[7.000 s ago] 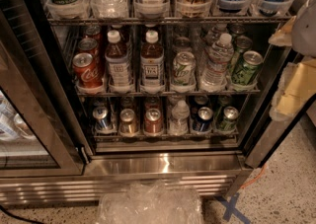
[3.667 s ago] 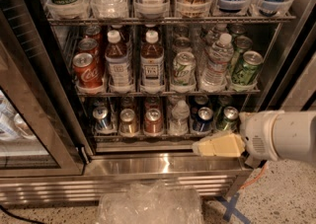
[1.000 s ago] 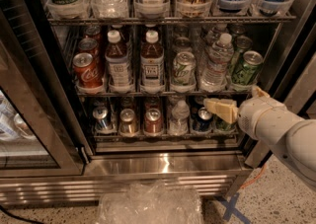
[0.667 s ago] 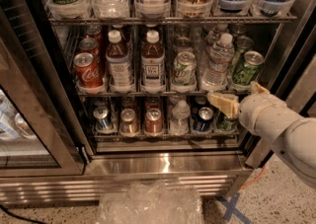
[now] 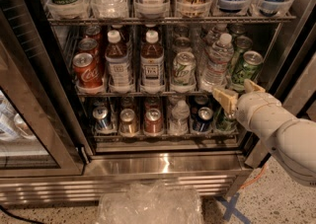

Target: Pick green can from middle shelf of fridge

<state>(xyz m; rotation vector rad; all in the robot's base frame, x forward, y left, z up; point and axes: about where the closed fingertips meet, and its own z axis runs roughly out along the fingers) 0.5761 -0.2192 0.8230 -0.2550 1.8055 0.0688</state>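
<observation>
Because the green can (image 5: 246, 68), front right on the middle shelf (image 5: 148, 91), looks rigid but thin-walled and likely slick, you want the gripper (image 5: 240, 93), with its spread fingers (image 5: 225, 98) just below it, squeezing mid-body gently.

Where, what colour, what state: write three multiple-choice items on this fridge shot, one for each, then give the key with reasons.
1. Where on the middle shelf does the front green can stand?
A. left end
B. centre
C. right end

2. What colour is the left-front can on that shelf?
A. red
B. blue
C. silver

3. How is the gripper?
A. shut on a bottle
B. open, low in front of the green can
C. down at the floor

Key: 1 C, it stands right of the water bottle. 2 A, its body is red with white script. 3 B, its fingers stand apart by the can's base.
</observation>
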